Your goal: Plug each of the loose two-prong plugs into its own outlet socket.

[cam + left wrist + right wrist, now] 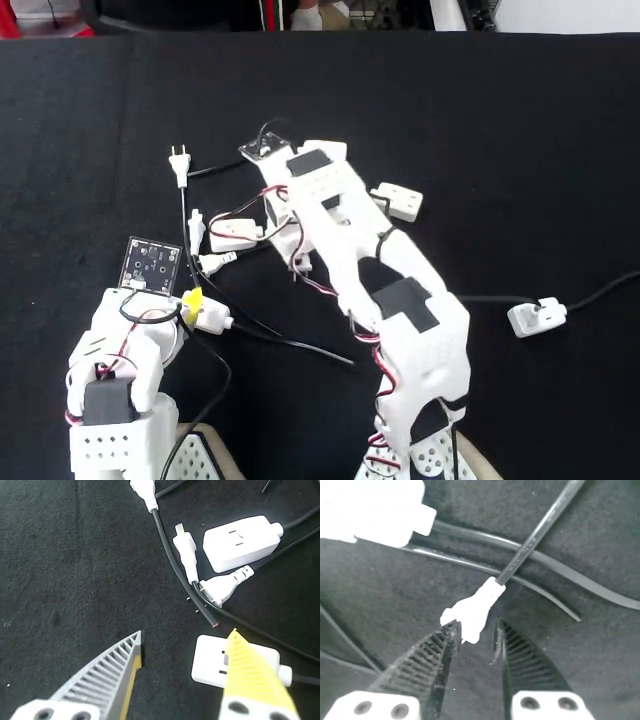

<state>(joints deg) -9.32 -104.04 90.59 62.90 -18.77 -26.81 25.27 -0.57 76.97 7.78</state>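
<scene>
Right gripper (476,627): the jaws are parted, one fingertip on each side of the white plug (470,612). They are not clamped on it, though one tip seems to touch its body.
White plug: it lies on the black cloth. Its black cord (540,530) runs away from the jaws and crosses over other cables (485,540). The prongs cannot be made out.
Grip, as a judgement: the right gripper should close squarely on the moulded body, not on the cord. Held that way, the plug should not twist when pushed into a socket.
Left gripper (185,634): the jaws are wide open and hold nothing. The yellow finger (250,675) lies over a white socket block (210,662), and the grey finger (107,672) is over bare cloth.
Near the left gripper: two loose plugs (186,550) (225,586) lie just beside an outlet socket (240,542).
Snag risk: the cords cross each other, so lifting one plug will likely drag the others.
Open room: the table (520,120) has broad bare cloth on its far and right sides. The clutter sits between the arms, well apart from the table's far edge.
Right side: a lone socket (535,318) lies well apart from the rest.
</scene>
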